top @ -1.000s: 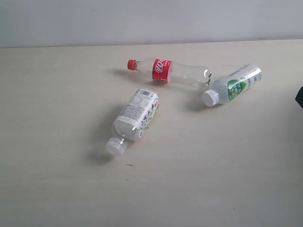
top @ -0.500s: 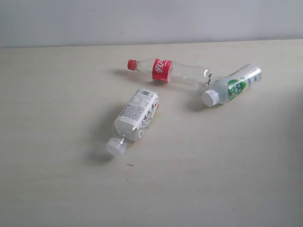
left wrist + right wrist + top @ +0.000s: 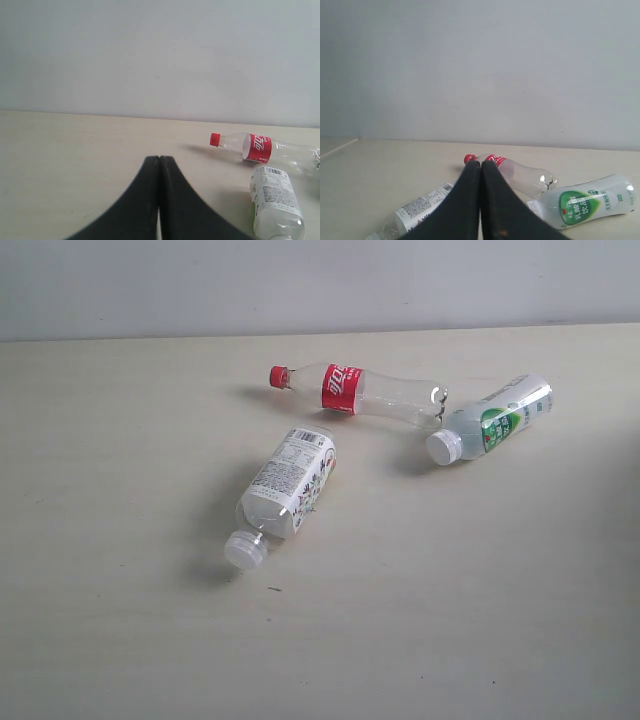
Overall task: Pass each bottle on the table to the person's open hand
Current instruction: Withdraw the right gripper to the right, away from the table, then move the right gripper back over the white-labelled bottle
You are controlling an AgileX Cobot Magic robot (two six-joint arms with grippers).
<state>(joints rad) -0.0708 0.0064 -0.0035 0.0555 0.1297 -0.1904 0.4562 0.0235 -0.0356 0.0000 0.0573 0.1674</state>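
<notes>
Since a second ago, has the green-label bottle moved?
No. The green-label bottle lies where it did, its cap still beside the base of the red-label bottle.

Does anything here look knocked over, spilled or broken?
All three lie on their sides at different angles on the table: the red-capped bottle, the green-labelled bottle by its base, the white-labelled bottle apart. Caps are on; no spill or damage shows.

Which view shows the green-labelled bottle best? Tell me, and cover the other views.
Exterior view: the green-labelled bottle lies whole, white cap to base. Right wrist view shows it larger, but the tool hides its cap end. Left wrist view misses it.
</notes>
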